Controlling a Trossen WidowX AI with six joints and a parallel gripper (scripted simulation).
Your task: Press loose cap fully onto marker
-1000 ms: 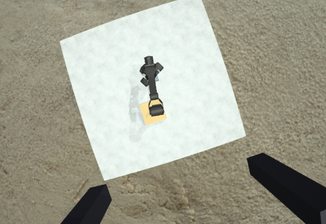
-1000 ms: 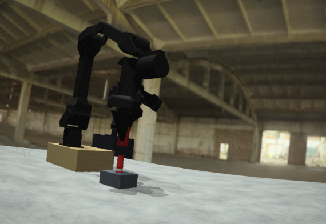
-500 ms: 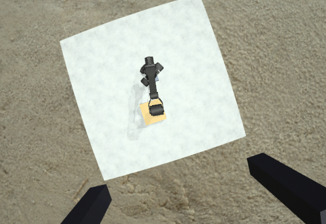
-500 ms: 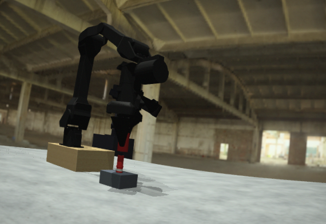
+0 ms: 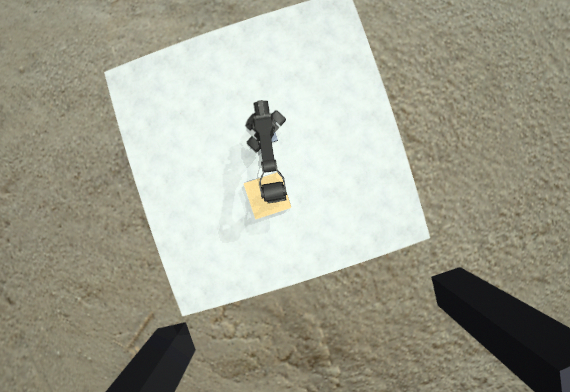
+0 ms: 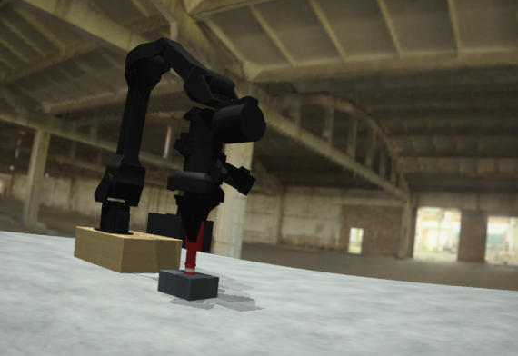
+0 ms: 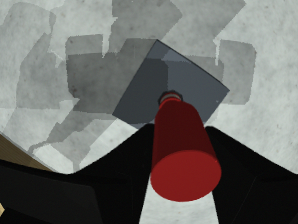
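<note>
My gripper is shut on the red cap. It points down over the dark grey holder block. The marker stands upright in the block; only its red lower part and a pale ring near the block show. The cap is over the marker and the two run together in line, with no gap visible between them in the exterior view. The cap hides the marker's top, so how deep it sits inside cannot be told. In the top view the arm hides cap and marker.
The arm's base stands on a wooden block beside the holder block. A black box stands behind in the exterior view. The white table ends well beyond the arm. Two dark bars lie beyond its edge.
</note>
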